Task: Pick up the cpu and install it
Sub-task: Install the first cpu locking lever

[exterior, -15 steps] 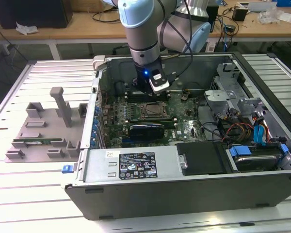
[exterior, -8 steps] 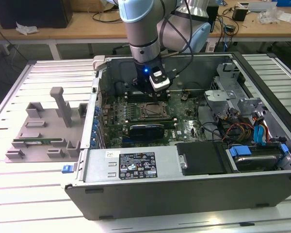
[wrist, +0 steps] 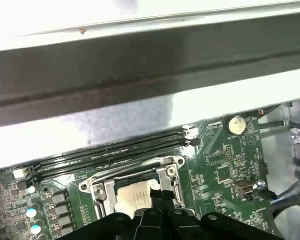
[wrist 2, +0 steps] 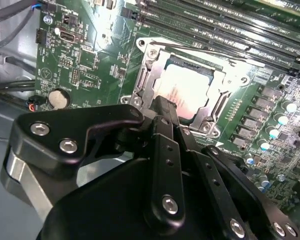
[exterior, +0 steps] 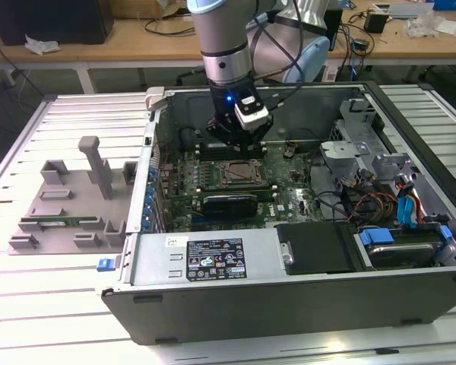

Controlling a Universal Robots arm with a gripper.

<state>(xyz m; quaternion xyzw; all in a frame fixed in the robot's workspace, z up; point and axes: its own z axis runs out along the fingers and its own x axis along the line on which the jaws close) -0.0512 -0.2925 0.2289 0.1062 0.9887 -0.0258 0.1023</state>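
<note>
The cpu (wrist 2: 186, 89) lies in its socket frame (wrist 2: 149, 67) — just beyond the gripper (wrist 2: 162, 107)

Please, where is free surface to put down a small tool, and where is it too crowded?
Free: the ribbed table in front of the grey fixture tray, and beside the computer case. Crowded: the motherboard around the socket frame, under the gripper.

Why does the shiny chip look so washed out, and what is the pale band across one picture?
In the second wrist view, glare whitens the cpu in its socket frame. In the first wrist view, the case wall is overexposed and blurred. The exterior view is evenly lit.
</note>
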